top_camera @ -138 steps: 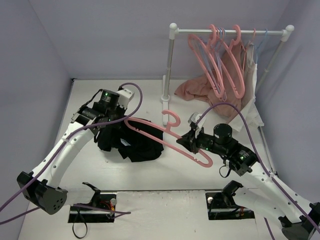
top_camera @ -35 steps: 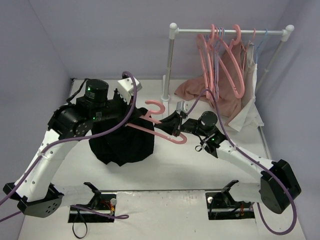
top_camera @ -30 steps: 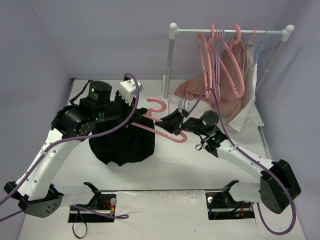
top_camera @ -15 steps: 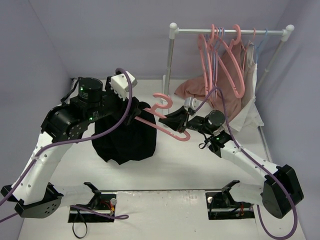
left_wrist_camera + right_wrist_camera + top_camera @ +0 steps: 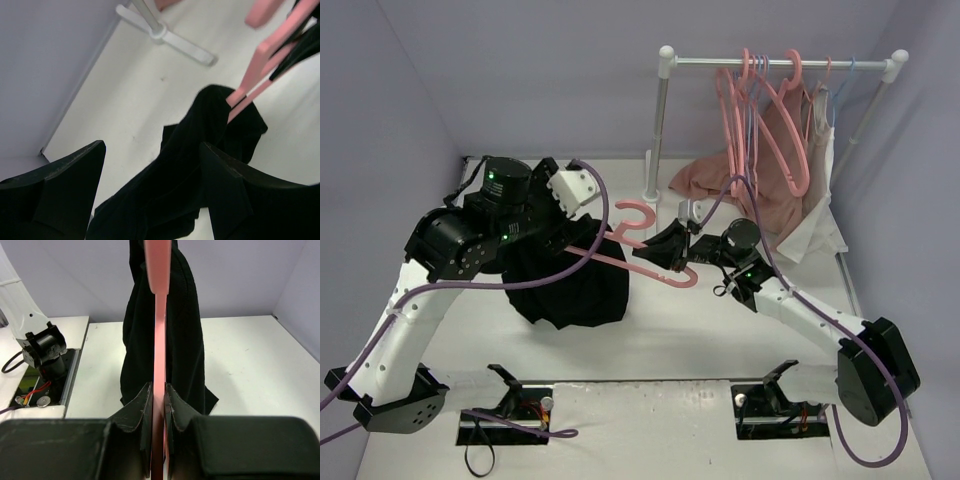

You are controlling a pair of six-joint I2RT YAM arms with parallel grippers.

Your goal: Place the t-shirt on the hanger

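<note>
Right gripper (image 5: pixel 159 402) clamped on the hanger (image 5: pixel 645 262). T-shirt (image 5: pixel 570 285) hooked over the hanger's other end, hanging below it. Left gripper (image 5: pixel 150 147) beside that end, released: fingers spread, fabric between.

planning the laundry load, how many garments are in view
3: the black t-shirt on the pink hanger over the table's middle; a dusty-pink garment trailing down from the rail; a white garment at the rail's right end. Others may be hidden behind these.
</note>
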